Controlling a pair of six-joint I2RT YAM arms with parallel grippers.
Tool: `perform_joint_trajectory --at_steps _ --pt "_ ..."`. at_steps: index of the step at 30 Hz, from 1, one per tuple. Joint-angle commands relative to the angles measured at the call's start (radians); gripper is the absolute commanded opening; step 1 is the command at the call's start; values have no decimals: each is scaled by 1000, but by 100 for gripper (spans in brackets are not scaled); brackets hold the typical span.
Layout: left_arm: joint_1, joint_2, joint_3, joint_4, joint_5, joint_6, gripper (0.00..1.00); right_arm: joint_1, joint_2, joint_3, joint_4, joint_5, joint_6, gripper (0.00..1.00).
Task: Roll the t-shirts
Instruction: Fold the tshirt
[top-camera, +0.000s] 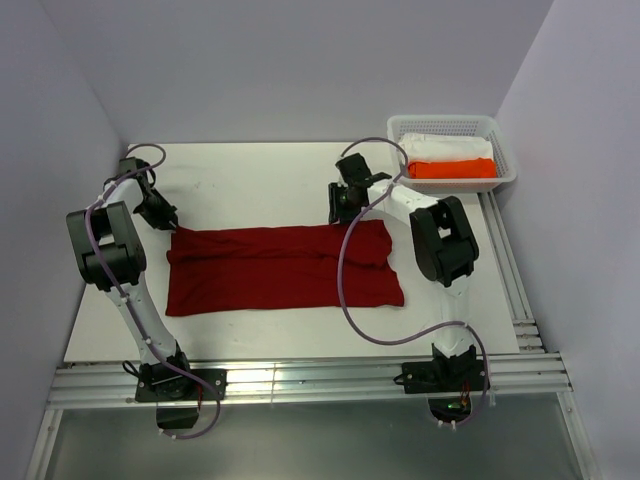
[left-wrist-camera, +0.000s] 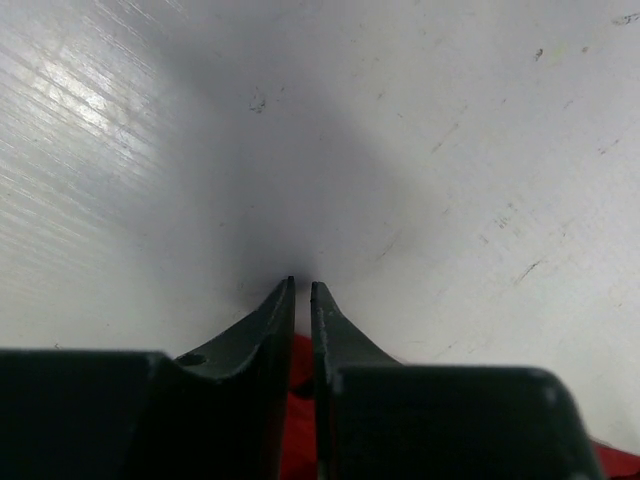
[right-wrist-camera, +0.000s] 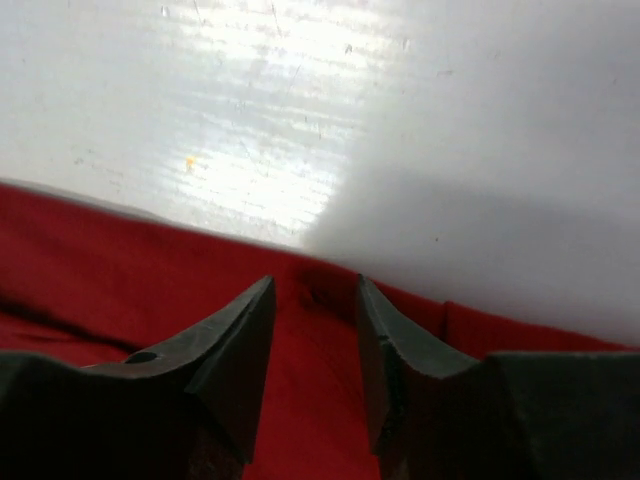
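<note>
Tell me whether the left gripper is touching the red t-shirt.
Cannot tell. Left wrist view: the t-shirt shows between near-shut jaws of the left gripper, pinched or merely underneath.

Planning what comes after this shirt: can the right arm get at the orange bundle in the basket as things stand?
Probably yes: the orange bundle lies uncovered in the open-topped basket near that arm, and the right gripper stands open over the t-shirt.

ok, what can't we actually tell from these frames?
- Whether the left gripper is pinching the t-shirt: left wrist view, its fingers cover the cloth.
- Right gripper fingertips in the top view: too small and dark to separate.
- White cloth in the basket: too small to identify.
</note>
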Motion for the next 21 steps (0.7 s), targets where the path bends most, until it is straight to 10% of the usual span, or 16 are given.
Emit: perform_joint_trajectory --at_steps 1,13,18,21 --pt "-2 5 32 13 6 18 17 9 26 61 7 32 -12 43" --pt "-2 -18 35 -3 6 19 14 26 1 12 -5 4 -16 33" --pt "-1 -31 25 0 5 18 14 26 -20 3 -13 9 -18 2" --pt "-1 -39 21 -1 6 18 13 26 -39 4 -13 11 -13 0"
